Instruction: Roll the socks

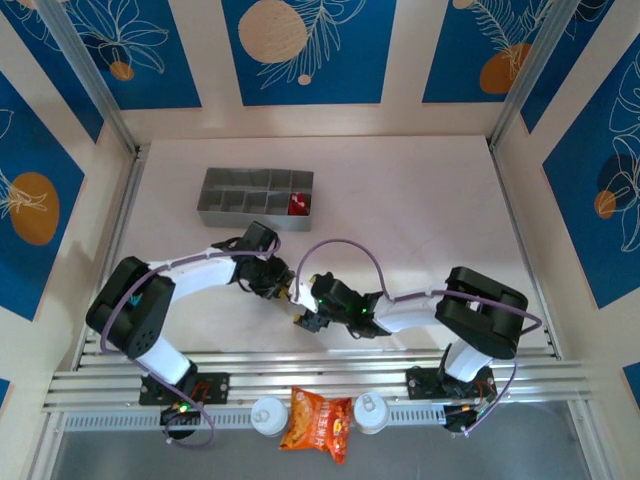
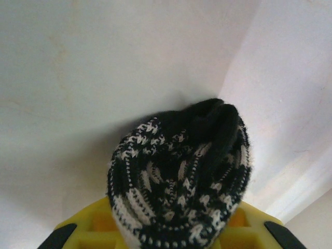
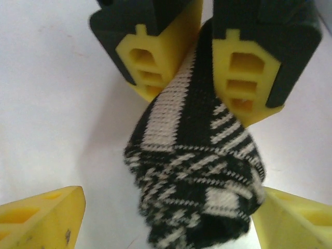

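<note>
Striped sock (image 3: 197,171) is bunched into a rough bundle mid-bench (image 1: 420,210), pinched tight in my left claw (image 3: 199,101). My right claw (image 3: 168,207) is spread wide either side of it. Red sock (image 1: 297,203) sits in the grey tray (image 1: 215,195), so I reckon only this one's left to finish.

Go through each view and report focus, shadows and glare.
Top external: evenly lit and sharp, with no glare on the table. Left wrist: the striped sock is fairly sharp and throws a soft shadow to its left, while the left claw at the bottom edge is blurred. Right wrist: very close and slightly soft; the sock's weave still reads, and the right claw is out of focus in the bottom corners.
</note>
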You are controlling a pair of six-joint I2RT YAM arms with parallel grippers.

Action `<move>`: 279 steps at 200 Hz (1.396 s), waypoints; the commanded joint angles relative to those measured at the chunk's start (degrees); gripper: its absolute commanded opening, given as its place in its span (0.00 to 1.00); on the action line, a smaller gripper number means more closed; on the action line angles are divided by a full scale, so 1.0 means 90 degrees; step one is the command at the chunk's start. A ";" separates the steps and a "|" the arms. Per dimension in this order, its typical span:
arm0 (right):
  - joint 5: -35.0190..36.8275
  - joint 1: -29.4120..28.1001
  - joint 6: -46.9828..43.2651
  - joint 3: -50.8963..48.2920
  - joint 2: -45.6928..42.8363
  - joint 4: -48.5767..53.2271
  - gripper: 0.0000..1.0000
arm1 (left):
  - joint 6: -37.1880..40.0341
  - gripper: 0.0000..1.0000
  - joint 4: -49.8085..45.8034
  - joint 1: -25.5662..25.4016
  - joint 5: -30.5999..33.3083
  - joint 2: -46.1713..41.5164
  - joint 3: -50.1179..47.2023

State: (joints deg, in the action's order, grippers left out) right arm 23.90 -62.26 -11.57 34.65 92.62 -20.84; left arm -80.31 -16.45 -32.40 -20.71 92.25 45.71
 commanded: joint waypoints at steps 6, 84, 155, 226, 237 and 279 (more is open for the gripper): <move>0.0880 -0.0032 -0.0318 0.0350 0.0188 -0.0395 0.82 | 0.0447 0.12 -0.1810 0.0208 0.0204 0.0712 -0.0376; 0.0718 -0.0191 -0.0468 0.0651 0.0541 -0.0312 0.78 | 0.1130 0.11 -0.2128 0.0558 -0.0149 0.1078 -0.0024; 0.0808 -0.0030 -0.0064 0.0997 0.0842 -0.0010 0.37 | 0.1170 0.10 -0.2138 0.0573 -0.0173 0.1089 0.0008; 0.0485 0.0023 0.0523 0.1284 0.0353 0.1067 0.00 | 0.0955 0.49 -0.2246 0.0622 0.0004 0.0326 0.0377; 0.0410 0.0020 0.0644 0.1338 0.0217 0.1365 0.00 | 0.0875 0.61 -0.2323 0.0652 0.0142 0.0052 0.0520; 0.0050 0.0028 0.1138 0.1870 -0.0260 0.2842 0.00 | 0.0700 0.84 -0.2706 0.0796 0.0968 -0.0943 0.1200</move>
State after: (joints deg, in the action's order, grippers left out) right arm 25.47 -62.74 -5.69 47.66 93.82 -6.04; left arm -72.86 -33.15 -26.57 -21.41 88.75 52.36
